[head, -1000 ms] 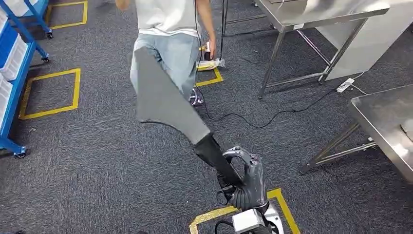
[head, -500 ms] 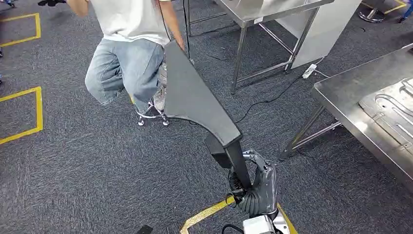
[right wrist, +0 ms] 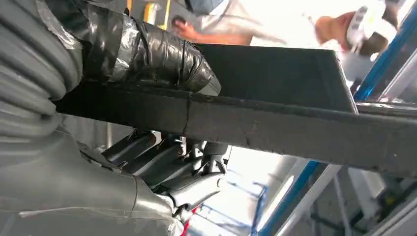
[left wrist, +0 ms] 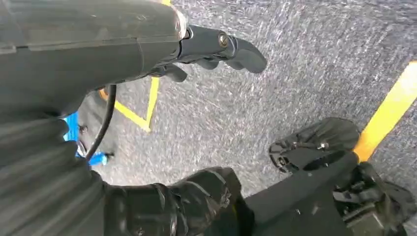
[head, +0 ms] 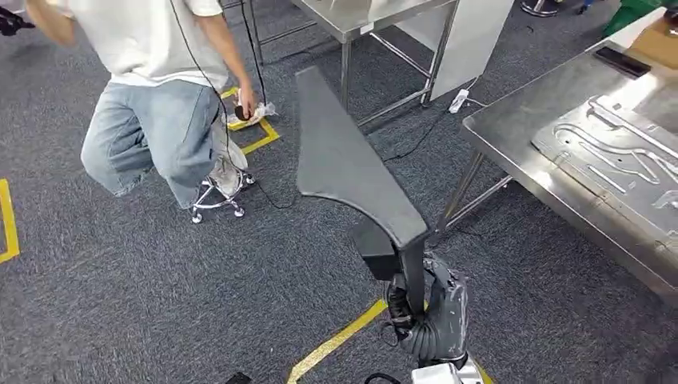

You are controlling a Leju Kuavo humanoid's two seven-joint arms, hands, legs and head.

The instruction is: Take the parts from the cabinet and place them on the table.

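Dark grey carpet [head: 120, 280] marked with yellow tape lines [head: 340, 340] covers the floor beneath the right hand [head: 428, 308], which grips the narrow lower end of a long dark grey part [head: 340, 160]; the part rises from the hand and widens away from it, its far tip well beyond the fingers. In the right wrist view the thumb [right wrist: 147, 54], wrapped in black tape, presses on one face of the part [right wrist: 275, 93] while the darker fingers [right wrist: 167, 162] close on the other. To the right of that hand stands a steel table [head: 520, 136] carrying a pressed metal panel [head: 616, 152]; its legs are near the hand and the tabletop is beside the raised part. Beyond the part's far end is a second steel table [head: 352, 16] with a power strip [head: 459, 100] and cable on the carpet below. Ahead and to the left of the hand, a person [head: 152, 88] sits on a wheeled stool [head: 216, 196]. The left hand [left wrist: 196, 46] hangs over the carpet, fingers loosely apart and holding nothing.
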